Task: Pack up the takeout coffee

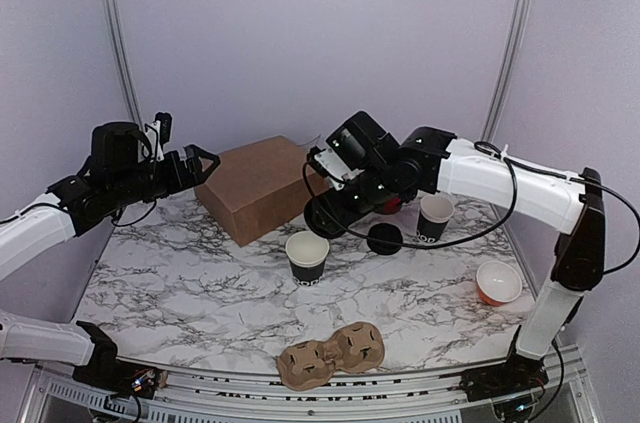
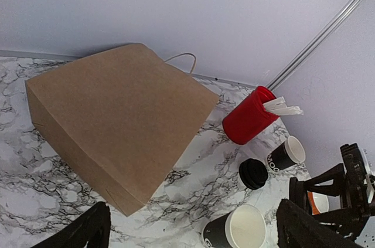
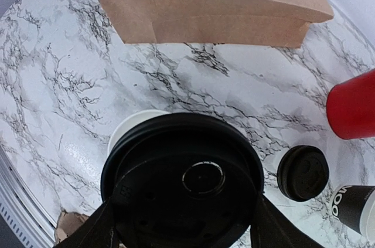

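The takeout coffee's black paper cup (image 1: 307, 255) stands open-topped in the middle of the marble table; in the right wrist view only its white rim (image 3: 126, 127) peeks out. My right gripper (image 1: 325, 215) (image 3: 184, 224) is shut on a round black lid (image 3: 181, 180), held just above and slightly right of that cup. Up at the left, my left gripper (image 1: 205, 164) (image 2: 192, 220) hangs open and empty beside the brown paper bag (image 1: 258, 188) (image 2: 117, 119), with the cup (image 2: 237, 229) showing between its fingers.
A twin black cup (image 1: 435, 215) (image 2: 287, 154) stands at the right, with a second black lid (image 1: 385, 238) (image 3: 303, 173) lying beside it. A red tub of white sachets (image 2: 249, 116) lies behind. An orange bowl (image 1: 498, 283) and a cardboard cup carrier (image 1: 332, 353) sit near the front.
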`<action>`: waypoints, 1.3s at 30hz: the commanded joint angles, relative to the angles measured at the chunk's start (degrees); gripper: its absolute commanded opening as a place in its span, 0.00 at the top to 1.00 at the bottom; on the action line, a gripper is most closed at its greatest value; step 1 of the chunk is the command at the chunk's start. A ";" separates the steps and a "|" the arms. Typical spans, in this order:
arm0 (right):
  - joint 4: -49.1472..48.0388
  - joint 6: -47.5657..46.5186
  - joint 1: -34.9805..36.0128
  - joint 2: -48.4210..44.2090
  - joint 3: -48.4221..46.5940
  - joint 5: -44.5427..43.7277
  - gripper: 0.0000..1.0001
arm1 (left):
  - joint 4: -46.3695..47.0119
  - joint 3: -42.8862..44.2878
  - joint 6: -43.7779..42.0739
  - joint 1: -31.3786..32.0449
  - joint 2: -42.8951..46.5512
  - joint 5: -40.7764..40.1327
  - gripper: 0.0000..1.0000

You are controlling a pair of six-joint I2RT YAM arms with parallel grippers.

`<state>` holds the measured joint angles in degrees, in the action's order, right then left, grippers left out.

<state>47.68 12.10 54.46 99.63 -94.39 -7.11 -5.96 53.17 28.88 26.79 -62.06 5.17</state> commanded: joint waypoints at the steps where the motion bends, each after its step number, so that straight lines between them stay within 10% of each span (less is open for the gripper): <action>1: 4.64 -3.20 2.13 5.18 -5.29 -0.25 0.36 | 3.22 -3.78 5.79 1.53 -0.64 1.56 0.01; 39: 16.80 -5.77 3.64 21.26 -24.50 -0.67 0.36 | 8.99 -9.57 7.98 3.03 -0.67 1.82 0.01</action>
<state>63.94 6.98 57.63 119.63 -116.07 -7.99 1.08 43.48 38.11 29.74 -62.43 7.03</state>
